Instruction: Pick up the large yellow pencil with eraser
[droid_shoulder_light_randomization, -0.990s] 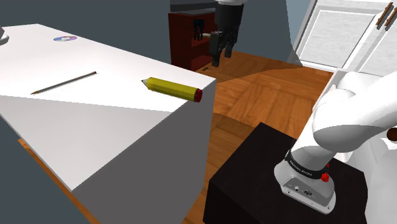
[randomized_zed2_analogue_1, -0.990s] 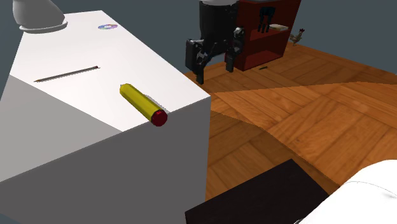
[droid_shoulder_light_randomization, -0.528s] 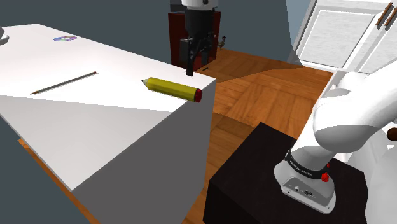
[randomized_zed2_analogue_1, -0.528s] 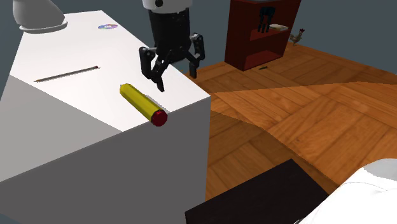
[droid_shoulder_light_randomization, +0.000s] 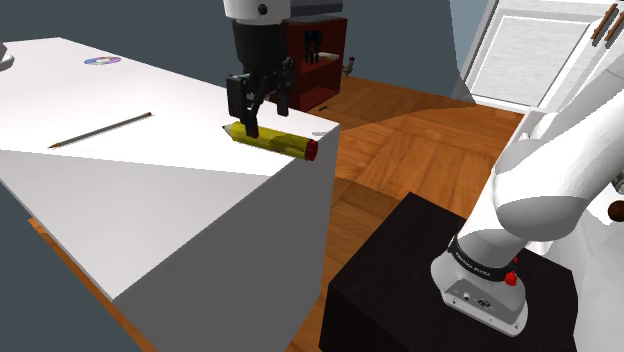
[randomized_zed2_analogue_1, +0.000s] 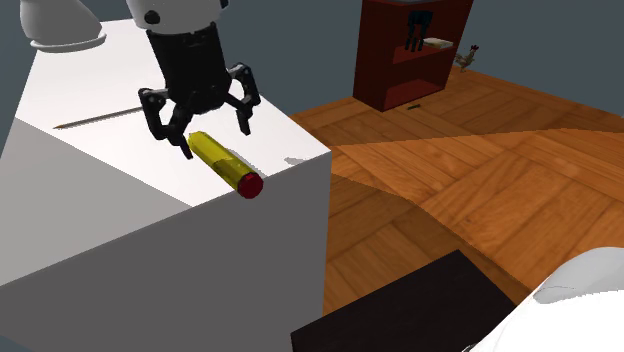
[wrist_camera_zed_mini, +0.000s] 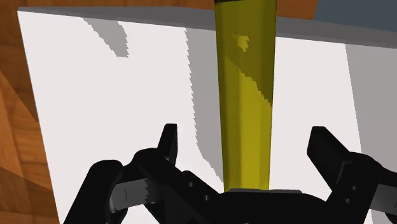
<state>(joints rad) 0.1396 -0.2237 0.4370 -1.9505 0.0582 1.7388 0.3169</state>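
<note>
A thick yellow pencil (droid_shoulder_light_randomization: 275, 139) with a dark red eraser end lies on the white table (droid_shoulder_light_randomization: 150, 195), close to the corner at the shoulder view's right. My black gripper (droid_shoulder_light_randomization: 266, 120) hangs open just over the pencil's pointed half, one finger on each side. In the second exterior view the gripper (randomized_zed2_analogue_1: 217, 140) straddles the pencil (randomized_zed2_analogue_1: 228, 165), whose eraser reaches the table (randomized_zed2_analogue_1: 90, 165) edge. In the wrist view the pencil (wrist_camera_zed_mini: 245, 95) runs between the fingers of the gripper (wrist_camera_zed_mini: 245, 143), and neither finger touches it; the table (wrist_camera_zed_mini: 95, 83) lies beneath.
A thin dark pencil (droid_shoulder_light_randomization: 100, 130) lies further along the table, and a small disc (droid_shoulder_light_randomization: 102, 61) sits at its far edge. A red bookshelf (randomized_zed2_analogue_1: 415, 50) stands on the wooden floor (randomized_zed2_analogue_1: 470, 170) beyond the table. The black stand (droid_shoulder_light_randomization: 440, 290) is at lower right.
The gripper has swung from over the floor by the bookshelf, across the table corner, and come down over the yellow pencil. It stays open. The pencil has not moved.
</note>
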